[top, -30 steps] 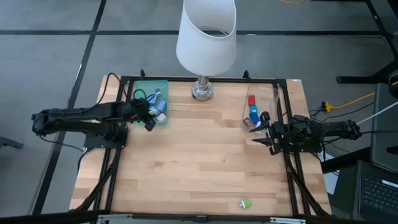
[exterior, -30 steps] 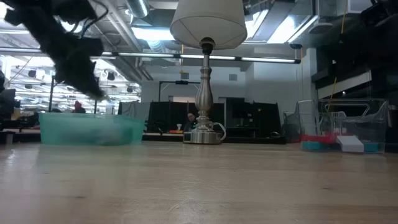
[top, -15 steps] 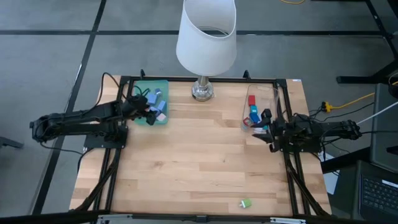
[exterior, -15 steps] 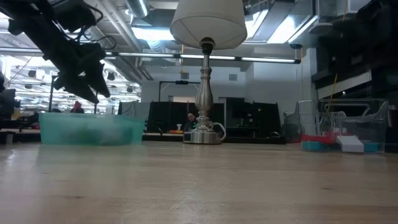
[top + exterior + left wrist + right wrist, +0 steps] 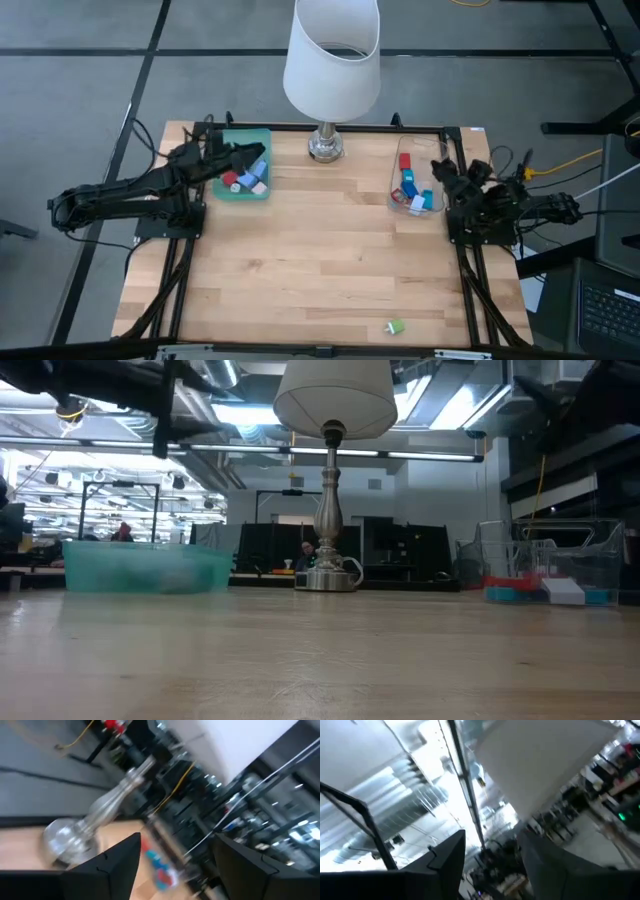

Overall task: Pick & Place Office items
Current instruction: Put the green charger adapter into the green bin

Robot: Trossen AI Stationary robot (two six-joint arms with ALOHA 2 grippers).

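Left arm [image 5: 120,192]: reaches from the worktop's left edge toward the back-left corner.
Left fingers [image 5: 248,156]: raised above the tray, tips pointing toward the lamp; in the left wrist view the two dark fingers [image 5: 107,865] stand apart with nothing between them.
Tray [image 5: 222,192]: green, at the back-left of the worktop [image 5: 320,260]; in the low view it shows as a translucent teal box [image 5: 145,568] with the left arm high above it.
Pieces in tray [image 5: 245,181]: red, white and blue blocks lying loose on the tray floor, just beside and below the left fingertips, not gripped.
Lamp [image 5: 332,60]: white shade over a metal base [image 5: 325,148] at the back centre, between tray and bin.
Loose piece [image 5: 396,327]: a single green block near the worktop's front edge, well apart from both arms.
Bin [image 5: 418,160]: clear plastic, at the back-right.
Pieces in bin [image 5: 408,187]: red, blue and white blocks on the bin floor, near the right fingers but apart from them; the low view shows them as a red, blue and white row [image 5: 540,592].
Right fingers [image 5: 443,176]: at the bin's right rim, raised; in the right wrist view the fingers [image 5: 447,865] are parted and hold nothing, aimed up at the ceiling.
Right arm [image 5: 520,205]: lies over the worktop's right edge.
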